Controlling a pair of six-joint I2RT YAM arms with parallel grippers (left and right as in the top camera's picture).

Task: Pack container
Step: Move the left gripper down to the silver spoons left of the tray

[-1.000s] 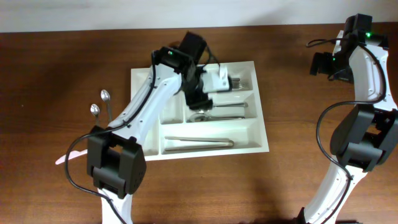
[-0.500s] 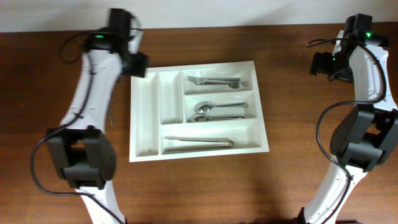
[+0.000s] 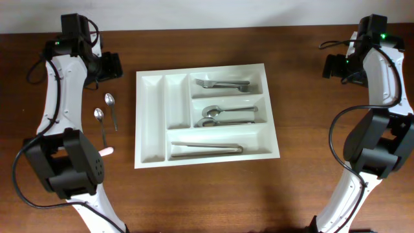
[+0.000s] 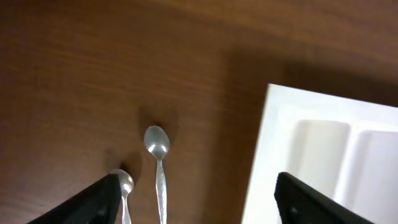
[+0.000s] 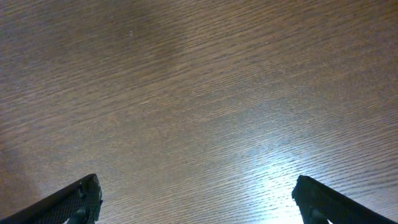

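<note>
Nearest to the robot's bases, a small pink thing (image 3: 107, 151) shows from under the left arm on the brown wooden table (image 3: 259, 194); I cannot tell what it is. The container (image 3: 150, 120), a white tray, lies flat near the middle of the table, closer to the left arm. Its nearest long compartment holds long metal pieces (image 3: 207, 148), the next one holds spoons (image 3: 226, 115), and the farthest one holds forks (image 3: 223, 84). Near the tray's left rim lie two more pieces on the wood: the nearer loose spoon (image 3: 99, 122) and the farther loose spoon (image 3: 110, 107), side by side. Beyond them, the left gripper (image 3: 110, 66) hangs above the table, left of the tray's far corner, its fingers (image 4: 102, 198) spread wide and holding nothing. At the far right, well apart from the tray, the right gripper (image 3: 333, 66) hangs over plain wood, its claw also wide.
</note>
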